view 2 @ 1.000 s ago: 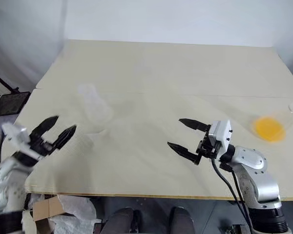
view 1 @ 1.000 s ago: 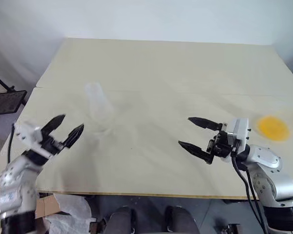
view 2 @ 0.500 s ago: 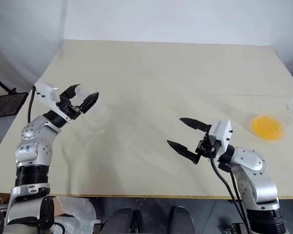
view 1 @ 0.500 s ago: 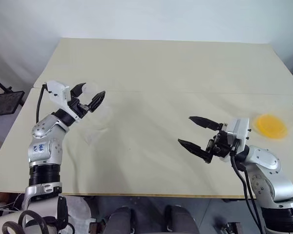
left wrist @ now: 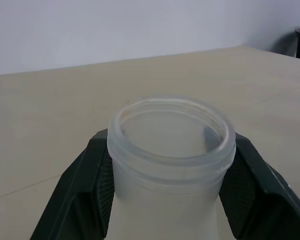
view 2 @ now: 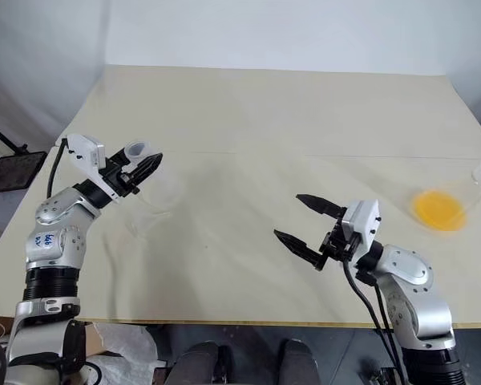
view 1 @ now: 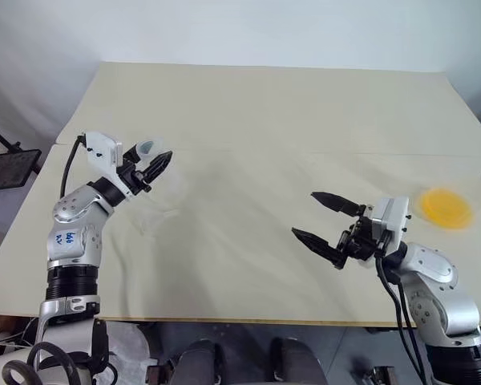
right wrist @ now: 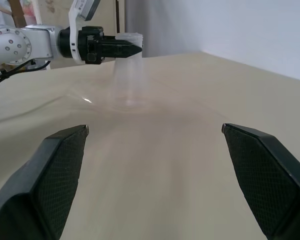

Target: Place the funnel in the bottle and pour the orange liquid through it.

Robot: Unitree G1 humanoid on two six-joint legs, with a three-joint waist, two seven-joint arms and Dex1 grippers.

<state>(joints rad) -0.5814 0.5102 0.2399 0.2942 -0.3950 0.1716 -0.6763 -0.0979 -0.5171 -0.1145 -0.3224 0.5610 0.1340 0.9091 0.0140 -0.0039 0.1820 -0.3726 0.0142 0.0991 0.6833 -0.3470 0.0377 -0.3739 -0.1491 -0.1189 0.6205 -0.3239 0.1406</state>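
Left gripper raised over tabletop, fingers closed against bottle neck. Right gripper raised too, fingers spread wide.

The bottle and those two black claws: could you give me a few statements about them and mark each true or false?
1. The left tool has its fingers on either side of the bottle neck. True.
2. The bottle has a funnel in it. False: its mouth is open and bare.
3. The right tool holds something. False: it is open with nothing in it.
4. The orange liquid sits far from the bottle, on the robot's right. True.
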